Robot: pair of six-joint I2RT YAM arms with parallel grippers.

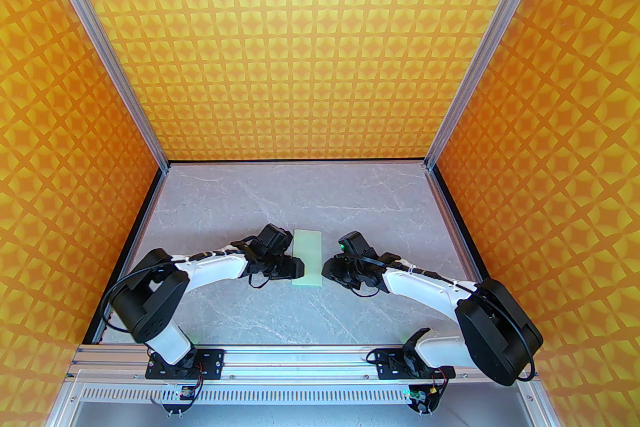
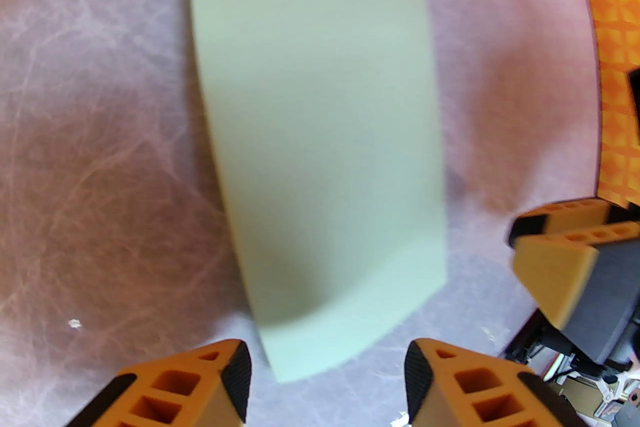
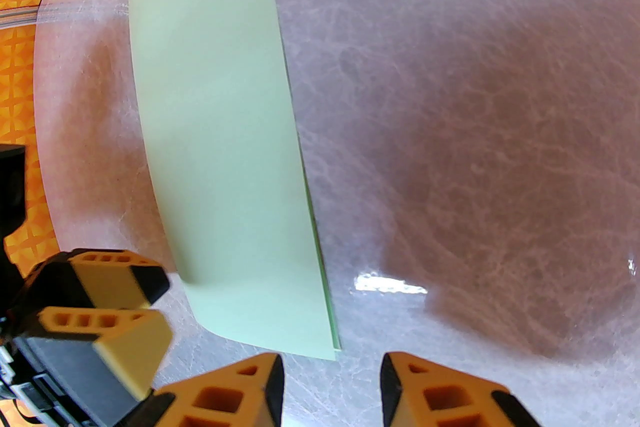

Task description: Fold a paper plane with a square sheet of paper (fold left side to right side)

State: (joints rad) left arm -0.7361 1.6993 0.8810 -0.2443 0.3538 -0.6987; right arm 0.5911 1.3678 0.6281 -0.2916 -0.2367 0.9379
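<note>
Nearest the lens, left hand (image 2: pixel 327 380): orange fingertips (image 2: pixel 220 380) spread well apart, black pads facing inward, gripping nothing. Poised at the near end of the paper (image 2: pixel 320 114), with that end's corner in the gap between the tips and, as far as the blur allows, touching neither.

Right hand (image 3: pixel 332 390): also parted, by a narrower gap, with bare worktop (image 3: pixel 475 139) between the tips and nothing held. Placed just beside the paper's near right corner, clear of it.

Paper: pale mint green, folded into a narrow strip, flat on the grey marbled worktop. Roughly midway between the left and right edges, somewhat closer to the near edge than the far one, long sides running near to far. Two layers along the right long side, the lower one peeking out slightly at the near corner. One clean line along the left long side.

From above: both arms bent inward from the near edge, hands facing each other across the strip's near half. Left hand overlapping the strip's left side, right hand a little apart from its right side. Orange patterned walls (image 1: pixel 320 39) along the other three edges.
</note>
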